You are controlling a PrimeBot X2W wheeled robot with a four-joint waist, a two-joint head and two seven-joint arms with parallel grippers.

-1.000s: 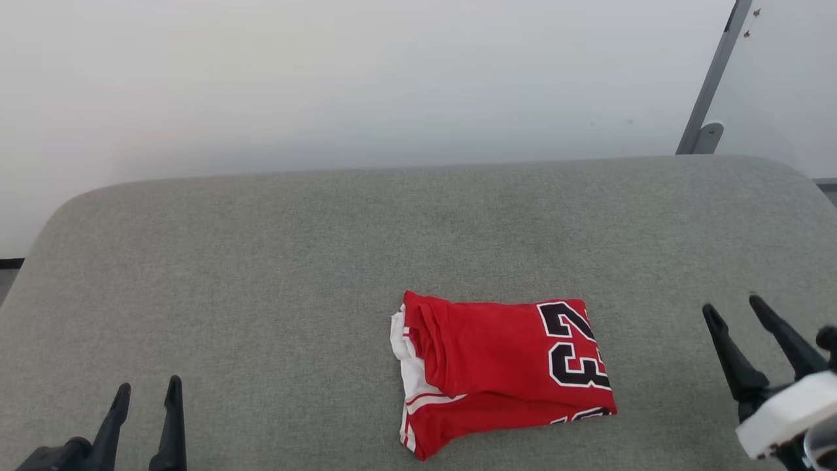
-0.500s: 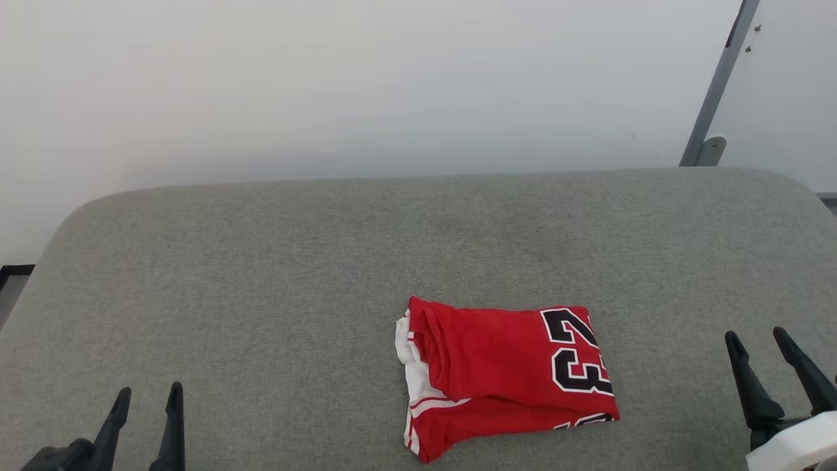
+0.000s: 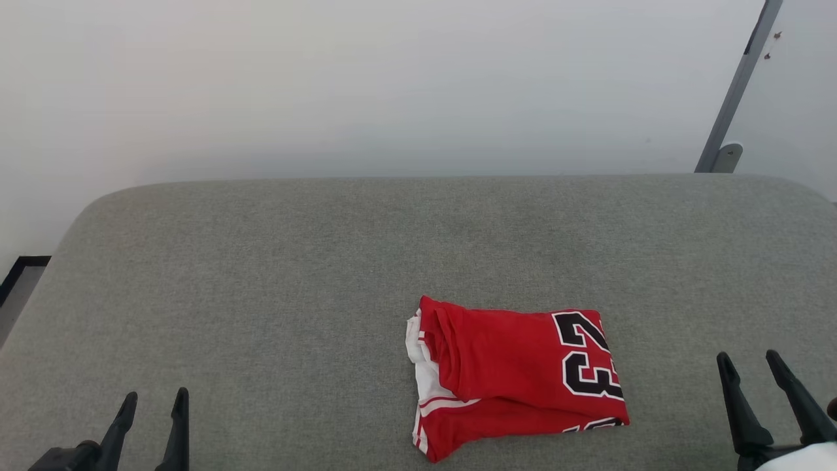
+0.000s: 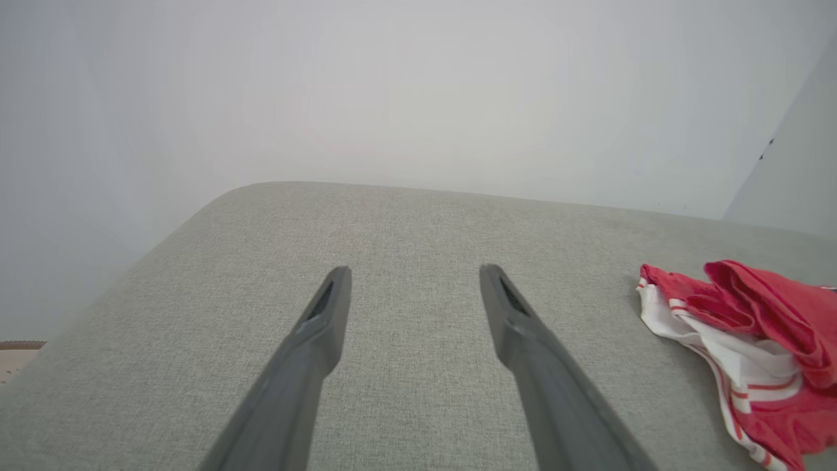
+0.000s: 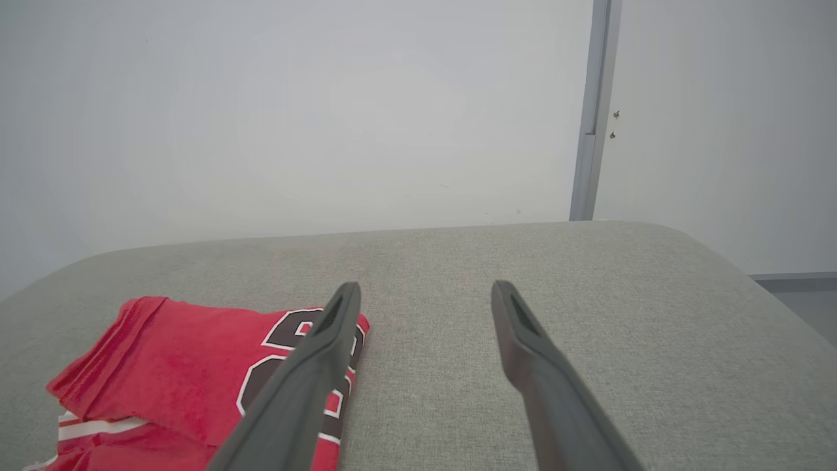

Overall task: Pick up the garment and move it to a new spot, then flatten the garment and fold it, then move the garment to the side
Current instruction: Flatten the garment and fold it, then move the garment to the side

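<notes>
Garment (image 3: 516,376) lies folded on my grey padded worktop (image 3: 294,275), right of centre and toward the near edge, with the "23" print up and a white sleeve showing at its left end. I have open fabric to its left and on the far side. My left end effector (image 3: 156,394) hovers near left, fingers apart and empty. My right end effector (image 3: 747,355) sits near right, also apart, beside the garment. A pale wall (image 3: 392,85) and a grey post (image 3: 739,91) stand behind.

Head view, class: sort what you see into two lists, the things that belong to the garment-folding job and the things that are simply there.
Belongs to the job:
- the garment, folded, lying on the grey padded surface
- left gripper, open
- right gripper, open

Simply there:
- white wall
- grey metal post, far right
</notes>
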